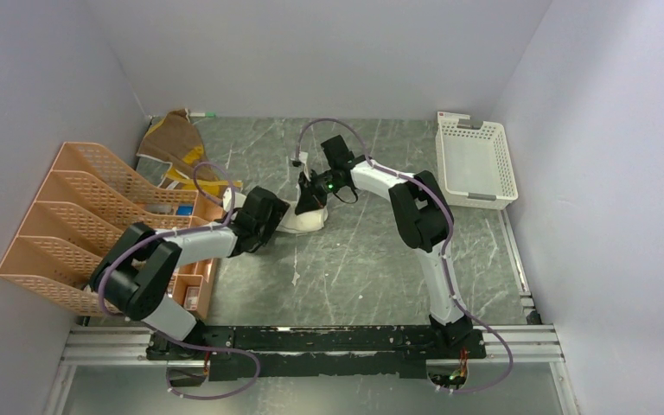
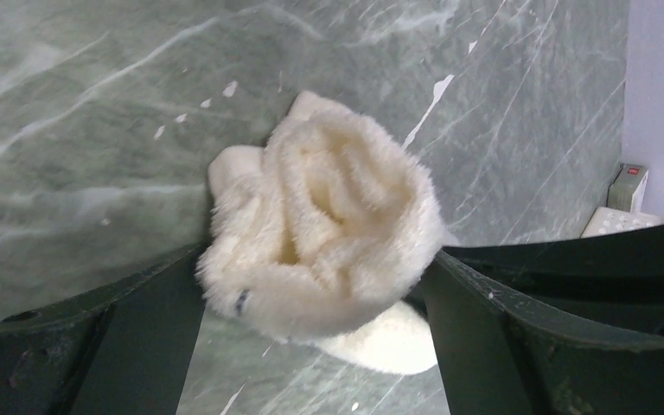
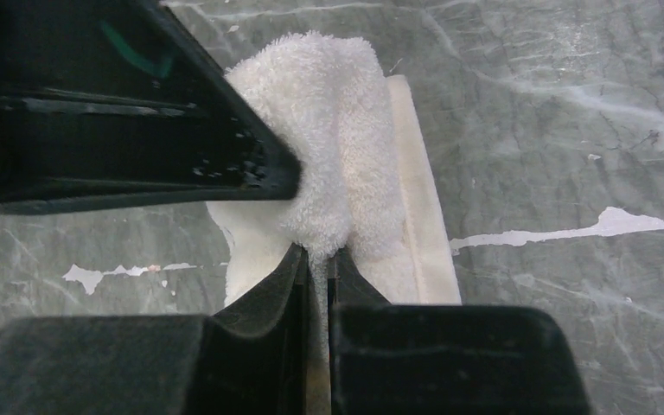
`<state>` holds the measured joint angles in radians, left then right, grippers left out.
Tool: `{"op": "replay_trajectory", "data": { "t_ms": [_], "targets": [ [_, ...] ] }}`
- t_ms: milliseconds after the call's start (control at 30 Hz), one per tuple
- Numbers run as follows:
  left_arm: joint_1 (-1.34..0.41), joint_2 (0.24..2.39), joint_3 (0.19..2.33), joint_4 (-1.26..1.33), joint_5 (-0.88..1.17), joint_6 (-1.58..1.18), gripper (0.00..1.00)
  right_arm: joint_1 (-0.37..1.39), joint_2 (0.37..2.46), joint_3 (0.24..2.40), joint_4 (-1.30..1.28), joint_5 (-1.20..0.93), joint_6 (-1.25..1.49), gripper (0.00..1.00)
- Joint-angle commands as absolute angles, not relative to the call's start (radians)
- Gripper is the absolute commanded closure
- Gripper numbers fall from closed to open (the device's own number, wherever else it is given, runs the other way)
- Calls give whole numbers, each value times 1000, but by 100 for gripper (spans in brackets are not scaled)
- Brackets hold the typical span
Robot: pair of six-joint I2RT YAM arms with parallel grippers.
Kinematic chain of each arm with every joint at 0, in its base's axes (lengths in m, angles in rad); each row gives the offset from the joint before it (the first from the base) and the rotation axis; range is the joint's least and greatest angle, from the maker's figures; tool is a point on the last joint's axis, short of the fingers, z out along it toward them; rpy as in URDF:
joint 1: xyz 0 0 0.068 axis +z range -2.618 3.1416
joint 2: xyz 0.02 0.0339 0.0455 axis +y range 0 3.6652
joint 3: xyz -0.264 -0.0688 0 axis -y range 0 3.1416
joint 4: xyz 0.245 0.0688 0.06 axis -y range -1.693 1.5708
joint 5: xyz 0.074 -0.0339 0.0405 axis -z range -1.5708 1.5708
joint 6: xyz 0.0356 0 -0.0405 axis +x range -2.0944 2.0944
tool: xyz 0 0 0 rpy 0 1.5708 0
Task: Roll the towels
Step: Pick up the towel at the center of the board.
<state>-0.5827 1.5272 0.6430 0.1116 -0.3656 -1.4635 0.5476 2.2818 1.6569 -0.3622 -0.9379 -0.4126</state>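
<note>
Cream towel point(image 2: 337, 225), roll axis twd L cam, between open L fingers point(image 2: 138, 346) (R fingers point(image 3: 272, 298) pinch edge).

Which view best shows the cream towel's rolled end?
Left wrist: the cream towel faces it end-on, its coils visible. Right wrist shows only its fuzzy side; top external, a small white patch.
</note>
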Motion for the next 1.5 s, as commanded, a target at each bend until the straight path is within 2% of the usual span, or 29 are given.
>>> {"op": "replay_trajectory", "data": {
  "t_ms": [0,467,633,767,900,933,967,1067,1100,1133,1167,1200,1300,1467],
  "targets": [
    [-586,1585,692,150,-420,-1466,1,583,2331,1637,-551,-900,-453,100],
    [-577,1695,672,216,-418,-1459,0,603,2304,1626,-717,-1053,-597,100],
    [-577,1719,619,295,-392,-1467,10,606,2283,1594,-717,-1092,-624,100],
    [-577,1728,578,380,-370,-1444,28,611,2261,1572,-676,-1112,-605,100],
    [-577,1733,529,523,-329,-1383,54,616,2251,1575,-644,-1115,-580,100],
    [-578,1733,524,536,-321,-1373,67,618,2249,1575,-633,-1114,-569,100],
    [-578,1733,523,528,-317,-1375,91,618,2245,1576,-625,-1113,-563,100],
    [-578,1724,504,556,-316,-1356,93,620,2232,1574,-586,-1086,-520,99],
    [-578,1714,491,568,-317,-1355,93,621,2222,1568,-574,-1067,-511,89],
    [-578,1701,481,580,-320,-1348,93,620,2206,1553,-550,-1042,-493,55],
    [-578,1682,472,588,-323,-1336,93,619,2184,1530,-514,-1001,-462,15],
    [-576,1662,466,600,-321,-1312,93,615,2154,1498,-469,-961,-434,1],
    [-554,1597,476,621,-278,-1175,93,589,2040,1405,-367,-859,-382,0],
    [-484,1518,594,494,-122,-898,93,500,1808,1239,-131,-795,-232,0]
  ]
}}
